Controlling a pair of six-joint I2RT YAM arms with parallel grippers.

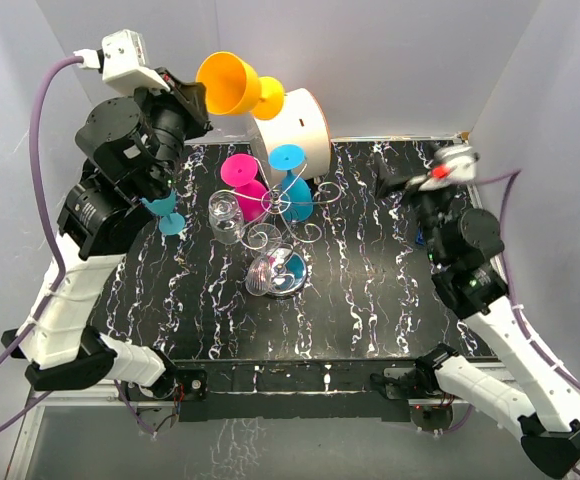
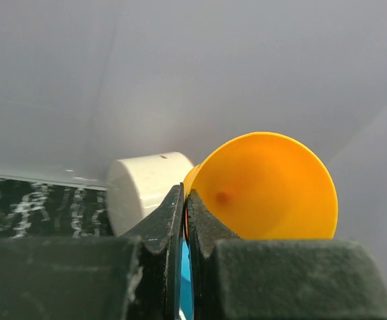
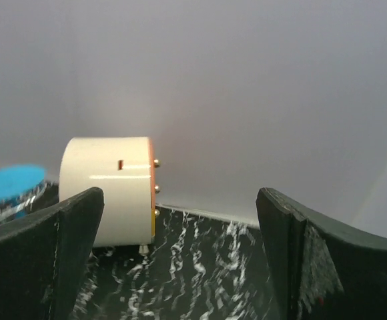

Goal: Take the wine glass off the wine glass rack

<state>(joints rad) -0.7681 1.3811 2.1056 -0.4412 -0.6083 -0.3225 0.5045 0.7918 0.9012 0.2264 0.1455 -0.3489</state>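
My left gripper (image 1: 194,101) is shut on the rim of an orange wine glass (image 1: 228,82), held tipped in the air over the table's back left, clear of the rack. In the left wrist view the fingertips (image 2: 184,195) pinch the edge of the orange glass (image 2: 273,187). The wine glass rack (image 1: 292,208), silver scrolled wire on a chrome base (image 1: 278,272), stands mid-table. It carries a pink glass (image 1: 240,176), a blue glass (image 1: 290,165) and a clear glass (image 1: 226,216). My right gripper (image 1: 394,184) (image 3: 180,207) is open and holds nothing, to the right of the rack.
A white drum (image 1: 300,125) (image 2: 140,187) (image 3: 107,187) lies at the back, just behind the rack. A teal glass (image 1: 166,214) stands on the table below my left arm. A blue glass foot (image 3: 10,183) shows at the left edge of the right wrist view. Grey walls enclose the table.
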